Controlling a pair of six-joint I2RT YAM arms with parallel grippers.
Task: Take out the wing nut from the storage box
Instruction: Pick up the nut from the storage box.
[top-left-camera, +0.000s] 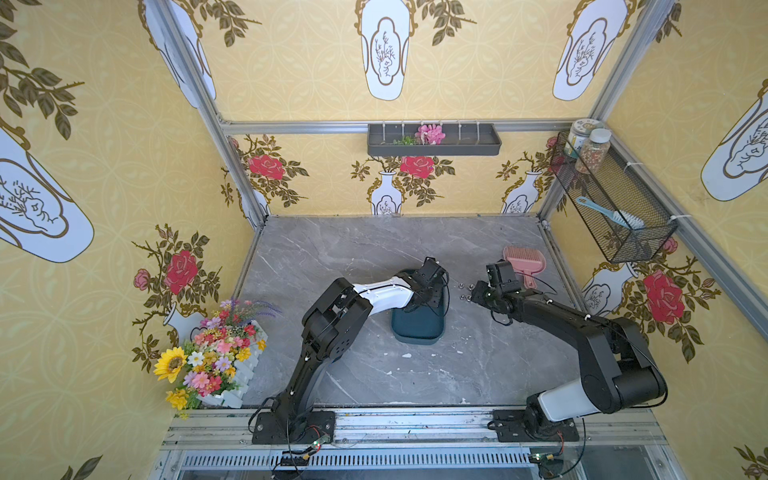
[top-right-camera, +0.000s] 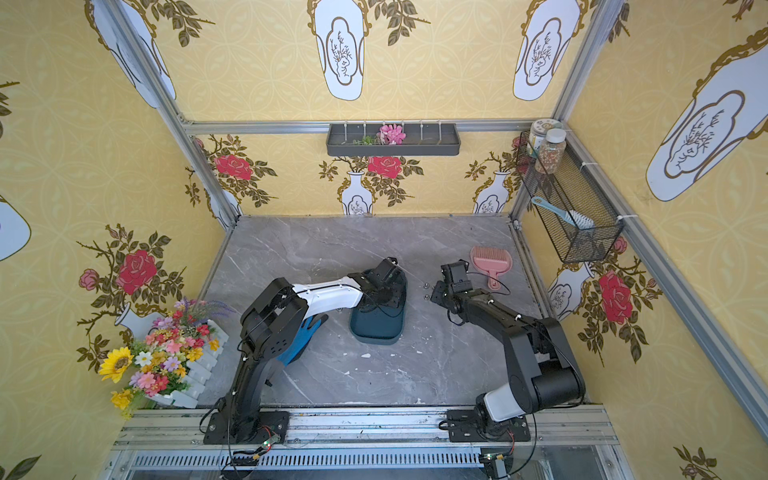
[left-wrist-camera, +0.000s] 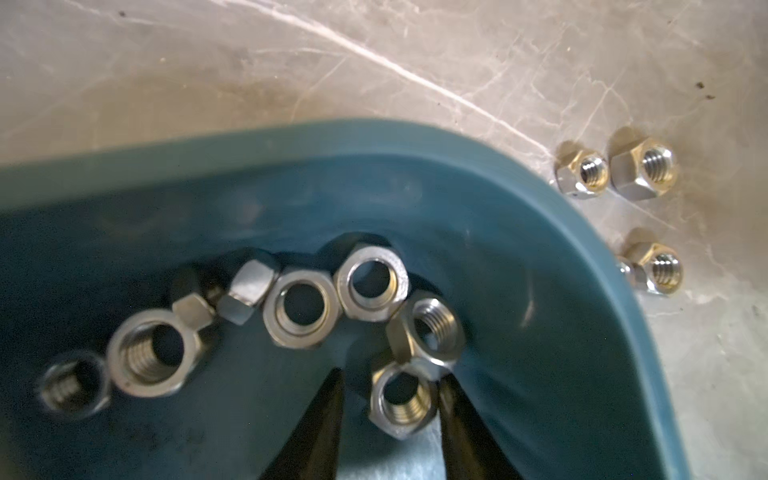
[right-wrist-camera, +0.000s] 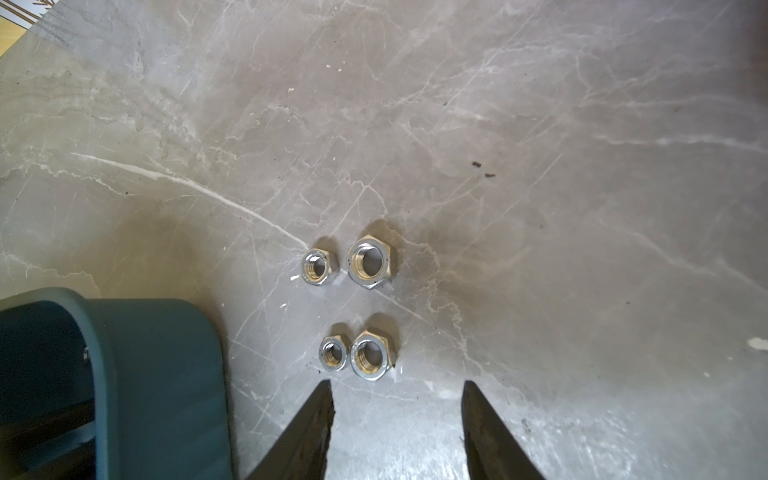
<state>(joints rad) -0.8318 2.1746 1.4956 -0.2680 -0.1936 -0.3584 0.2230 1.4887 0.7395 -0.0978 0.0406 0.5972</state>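
Observation:
The dark teal storage box lies mid-table, and several steel nuts lie in its far corner. All nuts in view are six-sided; no wing nut shows. My left gripper is down inside the box, its jaws on either side of one hex nut. One finger touches that nut and a gap stays at the other. My right gripper hangs open over bare table beside the box, with nothing between its fingers. Just beyond its tips, several hex nuts lie on the table.
A pink slotted scoop lies behind the right arm. A blue glove sits under the left arm's elbow. A flower planter stands at the front left. A wire basket and a grey shelf tray hang on the walls.

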